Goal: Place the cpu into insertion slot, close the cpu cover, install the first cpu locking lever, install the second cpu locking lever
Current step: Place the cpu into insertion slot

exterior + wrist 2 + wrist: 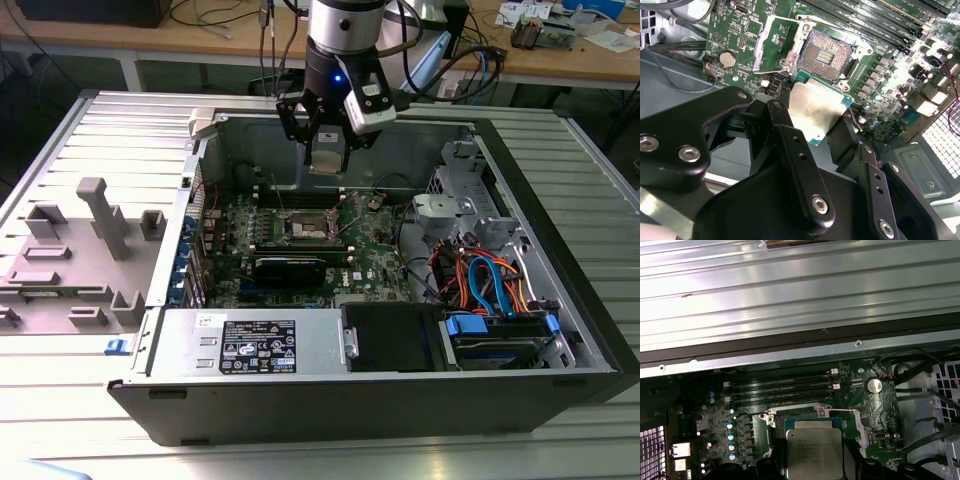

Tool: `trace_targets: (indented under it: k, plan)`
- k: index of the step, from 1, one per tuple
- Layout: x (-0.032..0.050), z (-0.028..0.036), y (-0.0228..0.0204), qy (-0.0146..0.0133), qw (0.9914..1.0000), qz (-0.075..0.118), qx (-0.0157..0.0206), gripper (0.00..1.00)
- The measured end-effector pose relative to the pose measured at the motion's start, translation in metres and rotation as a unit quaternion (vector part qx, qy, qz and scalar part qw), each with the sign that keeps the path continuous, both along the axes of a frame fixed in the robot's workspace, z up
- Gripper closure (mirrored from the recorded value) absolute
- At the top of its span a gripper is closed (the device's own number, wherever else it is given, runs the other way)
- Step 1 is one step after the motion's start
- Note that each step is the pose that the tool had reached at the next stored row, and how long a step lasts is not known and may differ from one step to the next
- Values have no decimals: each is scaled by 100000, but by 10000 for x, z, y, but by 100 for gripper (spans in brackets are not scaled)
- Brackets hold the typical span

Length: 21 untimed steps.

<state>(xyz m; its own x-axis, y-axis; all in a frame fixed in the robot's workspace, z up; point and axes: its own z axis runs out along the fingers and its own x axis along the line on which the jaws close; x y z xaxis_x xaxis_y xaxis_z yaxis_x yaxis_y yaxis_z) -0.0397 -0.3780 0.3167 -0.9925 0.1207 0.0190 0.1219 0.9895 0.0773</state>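
My gripper [326, 160] hangs over the open computer case, shut on the cpu [815, 107], a flat square chip with a silvery top. In both wrist views the black fingers [782, 122] clamp the cpu [814, 452] by two opposite edges. The insertion slot [826, 54] lies bare below it, with its dark centre exposed. The cpu cover [771, 42] is swung open and stands beside the slot. In the exterior view the slot [308, 228] sits on the motherboard, a fair distance beneath the gripper.
Long black memory slots [782, 390] run beside the socket, and a black card [290, 268] lies in front of it. A power supply [250, 345] and drive bay with cables [480, 280] fill the case's near side. A grey fixture [100, 220] stands at the exterior view's left.
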Motion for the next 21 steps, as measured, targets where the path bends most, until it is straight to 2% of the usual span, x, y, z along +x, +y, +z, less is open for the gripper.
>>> trace_targets:
  k: [21]
  plan:
    - [0,-4,0,0,99984,-1783,-1,45]
